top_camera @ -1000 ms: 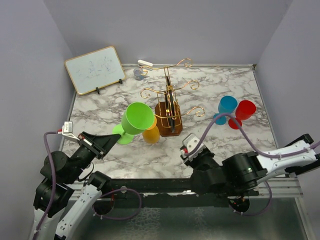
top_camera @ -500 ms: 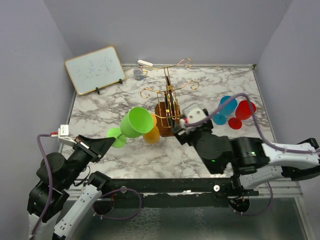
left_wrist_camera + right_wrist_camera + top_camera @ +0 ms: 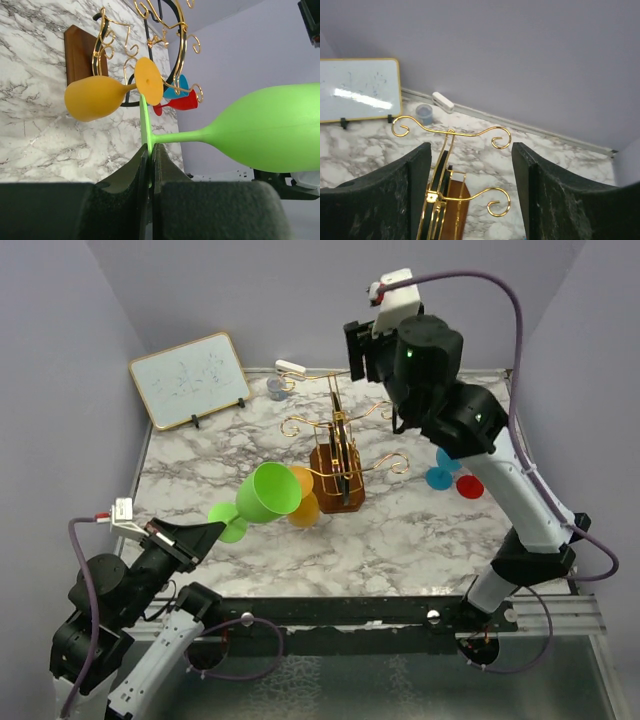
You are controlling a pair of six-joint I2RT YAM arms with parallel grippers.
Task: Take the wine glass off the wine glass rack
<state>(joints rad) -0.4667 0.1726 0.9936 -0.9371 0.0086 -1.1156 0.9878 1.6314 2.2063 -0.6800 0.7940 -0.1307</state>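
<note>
My left gripper [image 3: 207, 533] is shut on the rim of the foot of a green wine glass [image 3: 268, 492], holding it on its side above the table, left of the rack; its fingers [image 3: 142, 165] pinch the thin green foot [image 3: 145, 125]. The gold wire rack [image 3: 338, 440] stands on a brown wooden base [image 3: 338, 495]. An orange wine glass [image 3: 303, 505] hangs from a low arm, right beside the green bowl [image 3: 270, 127]. My right gripper [image 3: 357, 355] is open and empty, high above the rack's top scroll arm [image 3: 451, 133].
A whiteboard [image 3: 190, 380] leans at the back left. A small grey cup [image 3: 277, 388] and a white eraser [image 3: 291, 367] sit by the back wall. Blue [image 3: 438, 478] and red [image 3: 469, 486] glasses stand right of the rack, partly hidden by the right arm.
My right arm has swung up from the front of the table to high above the rack. My left gripper has drawn the green glass down and left, away from the rack.
</note>
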